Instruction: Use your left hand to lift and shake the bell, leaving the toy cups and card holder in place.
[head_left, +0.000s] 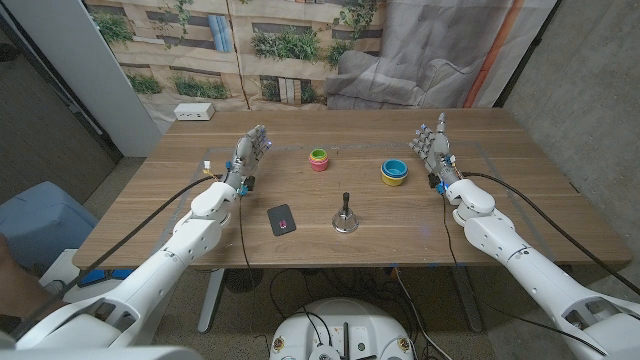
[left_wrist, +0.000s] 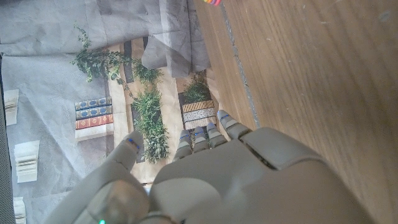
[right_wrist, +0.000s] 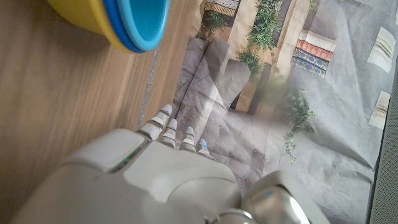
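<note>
A small metal bell (head_left: 346, 214) with a black handle stands upright near the table's front edge, at the middle. To its left lies a black card holder (head_left: 282, 220). Beyond them stand a pink-and-green toy cup stack (head_left: 318, 159) and a yellow-and-blue toy cup stack (head_left: 393, 172), whose rim also appears in the right wrist view (right_wrist: 127, 22). My left hand (head_left: 250, 151) stands over the table's left part with fingers apart, holding nothing, well left of the bell. My right hand (head_left: 432, 143) stands at the right, open, beside the yellow-and-blue cups.
A white power strip (head_left: 194, 112) lies at the table's far left corner. Black cables run along both forearms. A printed backdrop of plants and books hangs behind the table (head_left: 520, 190).
</note>
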